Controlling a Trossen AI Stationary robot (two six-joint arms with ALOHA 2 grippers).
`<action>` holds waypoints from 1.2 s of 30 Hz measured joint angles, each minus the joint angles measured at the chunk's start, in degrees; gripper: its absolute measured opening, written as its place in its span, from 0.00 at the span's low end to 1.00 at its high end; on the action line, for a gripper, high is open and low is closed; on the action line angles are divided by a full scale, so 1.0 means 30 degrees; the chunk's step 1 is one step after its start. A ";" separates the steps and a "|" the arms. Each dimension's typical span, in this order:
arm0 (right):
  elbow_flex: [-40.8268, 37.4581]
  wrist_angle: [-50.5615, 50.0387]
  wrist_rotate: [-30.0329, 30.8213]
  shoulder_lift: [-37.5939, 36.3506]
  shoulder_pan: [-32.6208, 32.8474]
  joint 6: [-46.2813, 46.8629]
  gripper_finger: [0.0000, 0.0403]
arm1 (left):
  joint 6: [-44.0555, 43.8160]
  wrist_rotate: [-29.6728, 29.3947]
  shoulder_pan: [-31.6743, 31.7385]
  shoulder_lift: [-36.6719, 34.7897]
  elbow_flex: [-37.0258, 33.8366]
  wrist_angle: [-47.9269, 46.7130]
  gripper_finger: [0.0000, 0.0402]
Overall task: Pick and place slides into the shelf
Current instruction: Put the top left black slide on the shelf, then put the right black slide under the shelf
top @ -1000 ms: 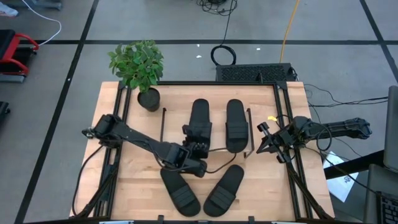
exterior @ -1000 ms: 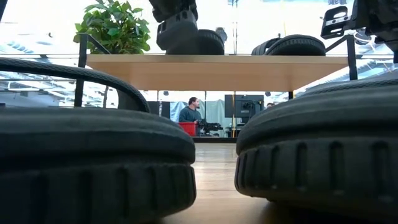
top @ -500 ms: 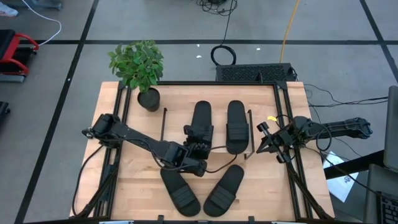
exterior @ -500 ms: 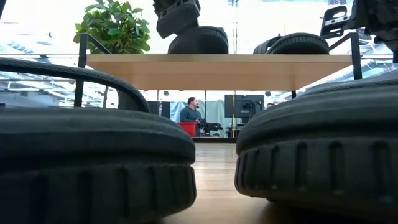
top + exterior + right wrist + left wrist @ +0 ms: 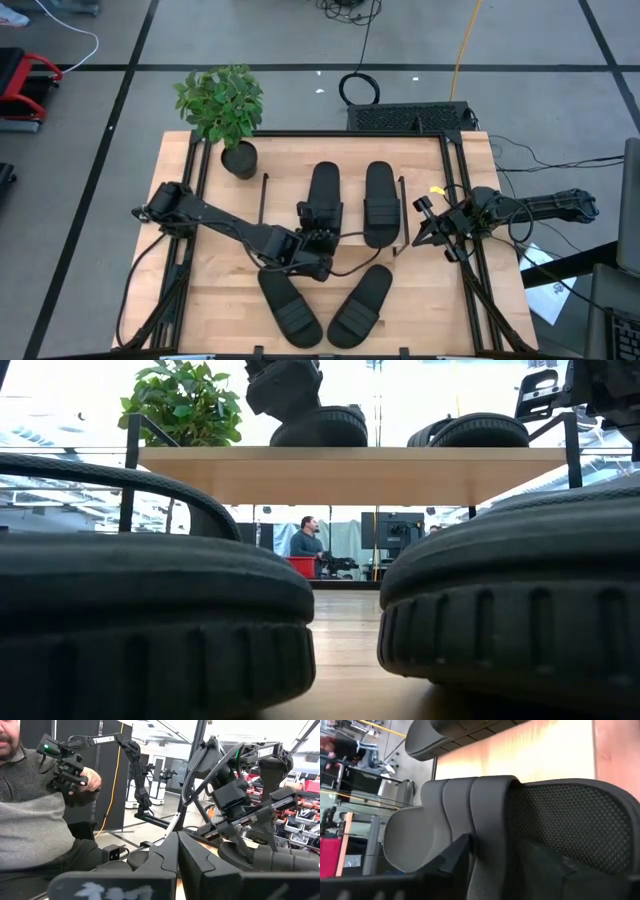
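Left gripper (image 5: 318,240), fingers parted, sits at six o'clock of the black ribbed slide sandal (image 5: 322,190) lying on the light wooden shelf (image 5: 350,170); best retreat straight up without nudging it. Right gripper (image 5: 425,212) waits closed.

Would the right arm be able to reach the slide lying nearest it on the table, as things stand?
Probably yes: the right gripper, shut, waits beside the shelf, and the table slide lies uncovered in front of the shelf with nothing between them. The left gripper is busy over the shelf.

Two slides (image 5: 323,192) (image 5: 379,202) lie side by side on the shelf (image 5: 290,165); two more (image 5: 289,307) (image 5: 361,305) sit on the table (image 5: 450,310) in front, potted plant (image 5: 224,112) behind-left.
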 joint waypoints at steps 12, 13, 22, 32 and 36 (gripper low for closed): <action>0.0007 0.0000 -0.0007 -0.0007 0.0003 0.0000 0.00 | 0.1885 0.1409 -0.0098 -0.2921 -0.0051 -0.0048 0.61; 0.0007 0.0000 -0.0007 -0.0007 0.0000 0.0000 0.00 | 0.2175 0.1469 -0.0150 -0.3229 -0.0051 -0.0105 0.61; 0.0007 -0.0573 -0.0015 -0.0003 0.0002 -0.0437 0.00 | 0.1797 0.4575 -0.0253 -0.5183 -0.0044 -0.2723 0.26; 0.0007 -0.0326 -0.0022 -0.0014 0.0004 -0.1391 0.00 | 0.6631 1.0909 -0.1509 -0.5006 -0.0572 -0.0563 0.01; 0.0029 0.0998 0.0277 -0.0033 0.0007 -0.0470 0.00 | 0.7190 0.9811 -0.1723 -0.5841 -0.1733 0.0711 0.00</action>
